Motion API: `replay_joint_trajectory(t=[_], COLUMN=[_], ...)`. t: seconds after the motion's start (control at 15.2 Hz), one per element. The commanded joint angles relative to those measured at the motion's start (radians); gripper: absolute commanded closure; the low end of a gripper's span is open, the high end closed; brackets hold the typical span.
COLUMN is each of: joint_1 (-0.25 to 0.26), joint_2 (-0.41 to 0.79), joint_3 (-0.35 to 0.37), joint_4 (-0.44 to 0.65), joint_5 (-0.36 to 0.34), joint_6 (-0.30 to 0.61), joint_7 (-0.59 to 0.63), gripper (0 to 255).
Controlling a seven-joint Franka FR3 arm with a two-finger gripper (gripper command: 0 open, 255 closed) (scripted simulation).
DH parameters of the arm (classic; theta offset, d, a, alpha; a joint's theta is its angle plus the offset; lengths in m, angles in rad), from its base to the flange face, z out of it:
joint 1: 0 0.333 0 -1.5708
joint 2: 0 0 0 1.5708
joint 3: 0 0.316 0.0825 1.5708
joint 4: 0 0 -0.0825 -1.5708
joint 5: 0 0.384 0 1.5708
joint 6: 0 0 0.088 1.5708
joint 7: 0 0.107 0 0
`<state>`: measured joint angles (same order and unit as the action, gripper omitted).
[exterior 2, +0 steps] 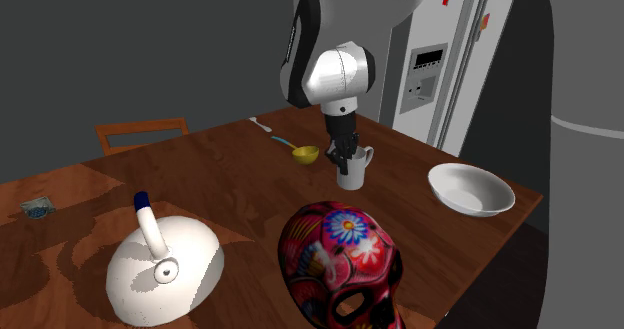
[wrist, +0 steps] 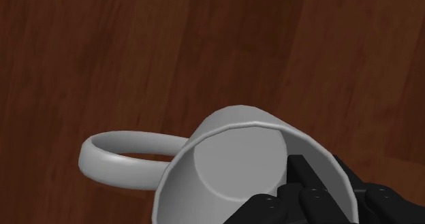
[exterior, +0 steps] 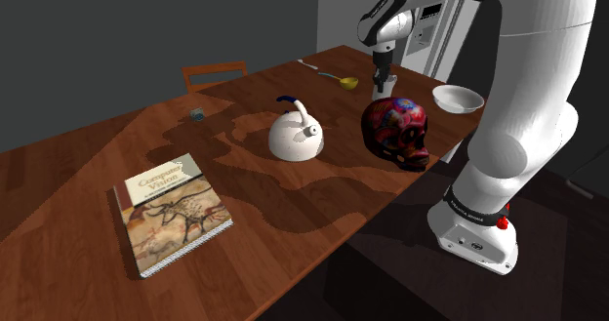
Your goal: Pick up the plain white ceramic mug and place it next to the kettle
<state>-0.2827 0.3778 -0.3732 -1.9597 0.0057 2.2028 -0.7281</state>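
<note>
Mug: the white mug point(exterior 2: 352, 170) stands upright at the far end of the wooden table point(exterior 2: 220, 167), handle turned toward the fridge point(exterior 2: 450, 57).
Mug's neighbours: a yellow spoon point(exterior 2: 305, 154) lies just beside it on one side, and a white bowl point(exterior 2: 470, 189) sits near it on the other.
Gripper: the black gripper point(exterior 2: 343, 157) comes straight down onto the mug's rim from above.
Fingers: seen from the wrist, the fingers point(wrist: 303, 182) pinch the mug's wall, one inside the cup and one outside, on the side away from the handle.
Lift: I cannot tell whether the mug's base is touching the wood or just clear of it.
Kettle: the white kettle point(exterior: 295, 134), with a dark-tipped handle, sits mid-table, well apart from the mug.
Skull: a painted red skull point(exterior: 397, 132) sits near the table's edge, right of the kettle and in front of the mug.
Book: a picture book point(exterior: 171, 214) lies flat toward the table's near end.
Chair: a wooden chair point(exterior: 215, 73) stands on the far side of the table.
</note>
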Motion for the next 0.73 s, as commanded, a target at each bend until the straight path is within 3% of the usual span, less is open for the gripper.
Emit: replay_joint_trajectory(t=[0.0, 0.66], joint_1=[0.000, 0.009], joint_2=[0.000, -0.056], joint_3=[0.000, -0.010], joint_4=[0.000, 0.025], joint_5=[0.000, -0.020], joint_6=[0.000, -0.078], joint_7=[0.000, 0.006], gripper=[255, 255])
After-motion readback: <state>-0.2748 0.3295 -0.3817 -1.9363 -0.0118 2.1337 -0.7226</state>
